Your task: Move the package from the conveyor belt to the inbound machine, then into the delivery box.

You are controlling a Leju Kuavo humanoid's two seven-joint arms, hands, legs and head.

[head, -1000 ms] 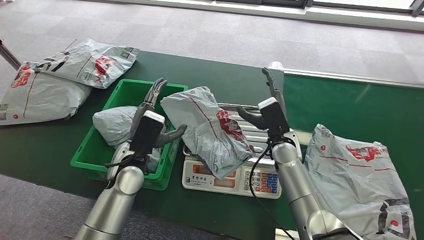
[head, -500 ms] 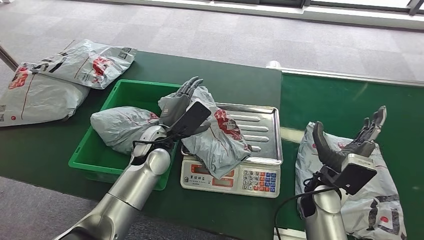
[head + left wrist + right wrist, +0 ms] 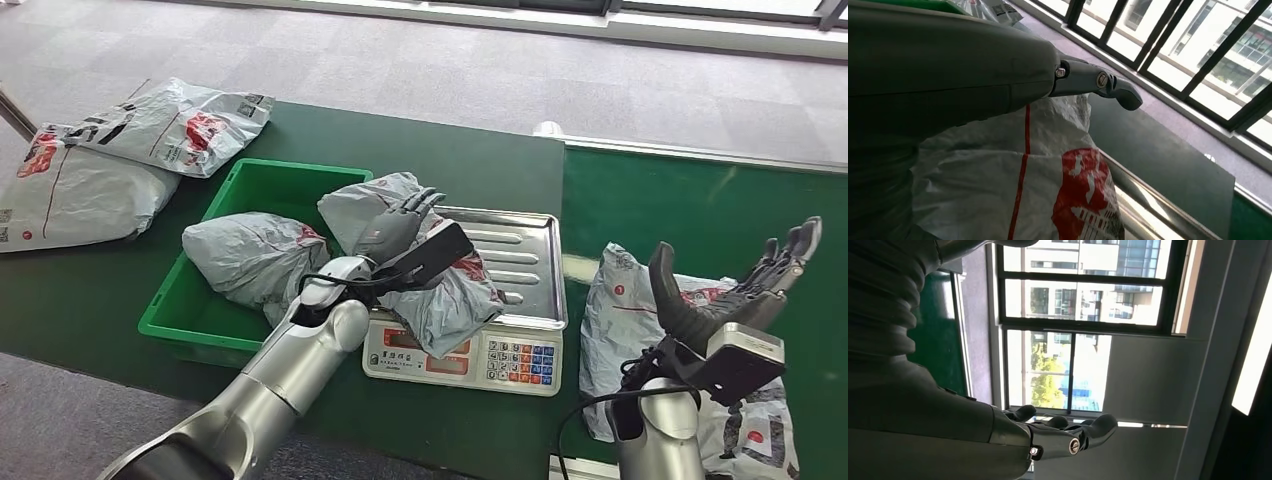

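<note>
Evidently the weigh-to-box step is on: green delivery box [image 3: 180,318] at nine o'clock, left hand [image 3: 398,228] spread flat atop the package [image 3: 440,300] on the scale [image 3: 520,300] — next grip it, swing left — right hand [image 3: 745,295] open, idle.

The right hand [image 3: 998,425] comes in as a grey ribbed cover with a broad grey palm, its dark fingers [image 3: 1098,426] stretched out straight and holding nothing. A thick grey thumb tip crosses the edge of the picture above the cover. Beside the cover lies a strip of dark green surface [image 3: 938,335], with grey floor [image 3: 979,315] next to it. Beyond the fingers stands a large window [image 3: 1078,325] with dark frames, showing buildings and green trees [image 3: 1045,382] outside. A pale wall panel [image 3: 1153,375] adjoins the window.
</note>
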